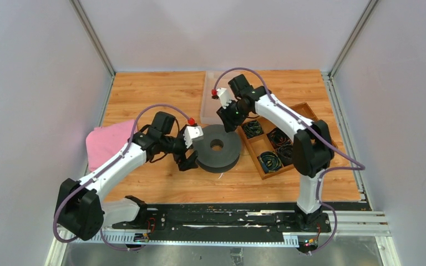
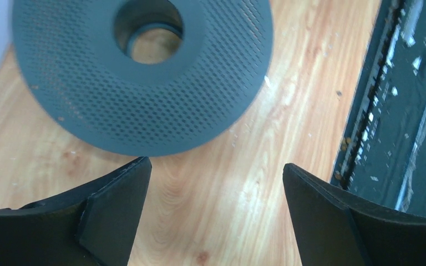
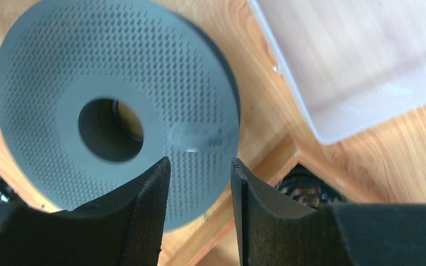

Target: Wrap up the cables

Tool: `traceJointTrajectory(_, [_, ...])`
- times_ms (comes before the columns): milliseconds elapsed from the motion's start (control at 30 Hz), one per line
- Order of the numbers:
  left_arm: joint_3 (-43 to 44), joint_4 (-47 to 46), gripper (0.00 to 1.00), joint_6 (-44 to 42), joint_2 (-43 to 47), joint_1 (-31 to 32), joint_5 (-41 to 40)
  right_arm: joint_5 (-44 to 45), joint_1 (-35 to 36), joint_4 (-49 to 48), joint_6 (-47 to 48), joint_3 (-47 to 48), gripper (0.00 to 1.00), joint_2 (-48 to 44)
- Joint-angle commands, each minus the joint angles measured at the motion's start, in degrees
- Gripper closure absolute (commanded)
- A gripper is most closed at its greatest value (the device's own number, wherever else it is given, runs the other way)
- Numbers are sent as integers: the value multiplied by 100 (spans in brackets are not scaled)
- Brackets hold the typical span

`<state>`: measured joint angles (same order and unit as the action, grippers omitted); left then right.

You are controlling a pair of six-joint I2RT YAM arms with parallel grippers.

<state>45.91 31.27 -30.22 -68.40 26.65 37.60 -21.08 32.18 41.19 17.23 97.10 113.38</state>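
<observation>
So, left fingers [image 2: 111,216]: stood wide apart and empty, low over the surface [image 1: 155,94], just beside the near-left edge of the grey spool [image 1: 230,152].
Right fingers [image 3: 138,221]: set to a narrow gap with nothing visible between them, hanging over the spool's far-right edge, near the clear bin [image 1: 208,100].
Cables: I could not pick out any thin green strand. If wire sat on the spool, the dotted top disc hid it.
Other things: a wooden tray [image 1: 253,149] with dark coils lay right of the spool, and a pink cloth [image 1: 105,141] lay well off to the left.
Risk, spool: I judged that either set of fingers could nudge it, sliding it against the tray or away from me.
Risk, wire: so thin a strand could slip through a loose pinch, or I could grab the dark coils by mistake.
Writing: none readable. A pale blurred smudge showed on the spool's face in the right wrist view.
</observation>
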Motion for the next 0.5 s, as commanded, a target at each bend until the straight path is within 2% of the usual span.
traceJointTrajectory(0, [167, -1054, 6, 863, 66, -159, -568, 91, -103, 331, 201, -654, 55, -738])
traceJointTrajectory(133, [297, -1902, 4, 1593, -259, -263, -1154, -30, -155, 327, 225, -1200, 55, -1071])
traceJointTrajectory(333, [820, -2321, 5, 2392, -1168, -330, -1375, -290, -196, 209, 246, -1832, 54, -1272])
traceJointTrajectory(467, [1072, -2379, 8, 2560, -1674, -338, -1436, -392, -195, 72, 149, -2044, 56, -1188])
